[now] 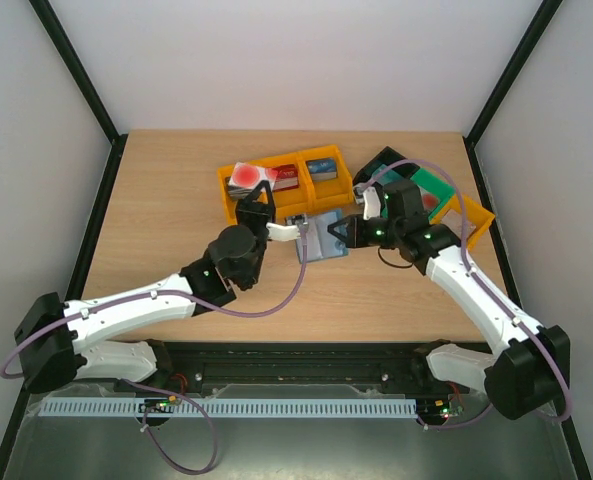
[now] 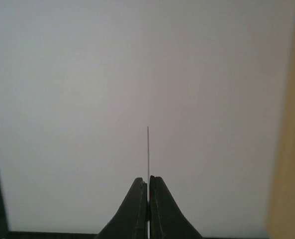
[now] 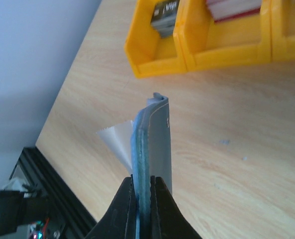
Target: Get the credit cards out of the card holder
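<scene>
The teal-blue card holder [image 1: 324, 238] hangs above the table centre, held by its edge in my shut right gripper [image 1: 352, 233]. In the right wrist view the holder [image 3: 148, 144] stands edge-on between the fingers [image 3: 145, 180], and a pale sleeve [image 3: 118, 139] fans out to its left. My left gripper [image 1: 298, 232] is above the left yellow bin. In the left wrist view it is shut [image 2: 148, 180] on a thin pale credit card [image 2: 147, 149] seen edge-on. This red-and-white card [image 1: 248, 178] is held above the left yellow bin.
A row of yellow bins [image 1: 286, 180] holding cards stands behind the card holder and also shows in the right wrist view [image 3: 207, 45]. Dark green bins [image 1: 428, 190] and another yellow bin [image 1: 473, 217] stand at the right, behind my right arm. Enclosure walls surround the table.
</scene>
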Tool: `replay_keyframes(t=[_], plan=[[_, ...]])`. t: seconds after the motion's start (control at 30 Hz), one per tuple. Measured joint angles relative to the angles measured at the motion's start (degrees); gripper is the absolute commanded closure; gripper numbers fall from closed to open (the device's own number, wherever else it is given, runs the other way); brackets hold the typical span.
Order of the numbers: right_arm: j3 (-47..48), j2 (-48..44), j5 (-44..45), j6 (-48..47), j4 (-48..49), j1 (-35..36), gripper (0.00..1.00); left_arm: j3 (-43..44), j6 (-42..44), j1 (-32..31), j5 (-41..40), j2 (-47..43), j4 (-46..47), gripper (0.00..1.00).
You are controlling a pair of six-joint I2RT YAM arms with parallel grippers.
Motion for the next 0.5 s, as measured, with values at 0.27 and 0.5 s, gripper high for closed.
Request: replay_keyframes(t=[0.27, 0.5], plan=[[-2.1, 3.3, -7.5, 3.6, 1.9, 0.0, 0.98, -2.8, -25.0, 0.2, -4.3, -1.5, -23.4, 0.98], [-11.1, 13.8, -14.4, 13.8, 16.8, 6.4, 0.98, -1.7, -35.9, -1.5, -5.4, -4.0, -30.9, 0.98]])
